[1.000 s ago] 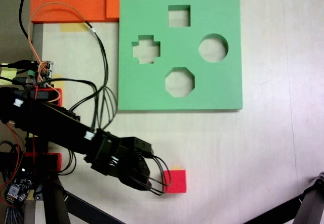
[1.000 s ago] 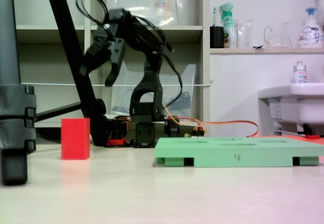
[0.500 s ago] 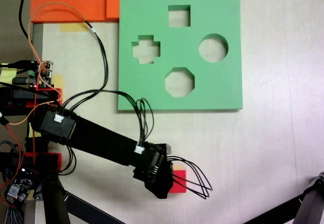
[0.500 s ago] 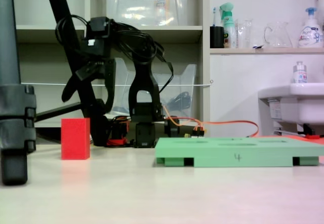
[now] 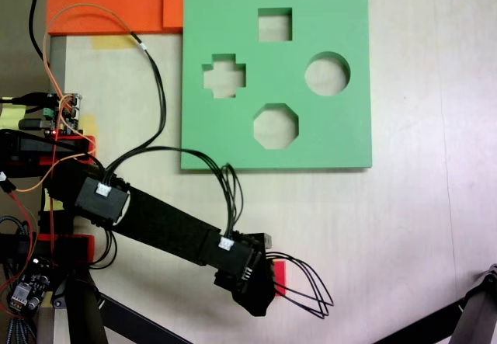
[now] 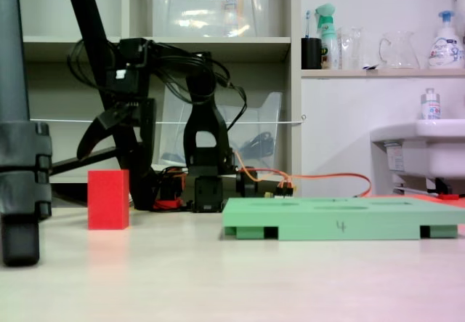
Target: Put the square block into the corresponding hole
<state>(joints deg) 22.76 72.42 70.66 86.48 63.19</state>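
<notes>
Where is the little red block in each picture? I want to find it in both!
Fixed view from above: the red block peeks out near the bottom middle, mostly hidden under the black gripper.
Fixed view from the side: the red block stands on the table at the left, below the open gripper.
Shared landmark: the green board with cutouts, above the block in the top-down picture and to its right in the side picture.

The gripper (image 6: 109,142) hung with jaws spread above the red block (image 6: 108,199), left of the green board (image 6: 341,218).
</notes>
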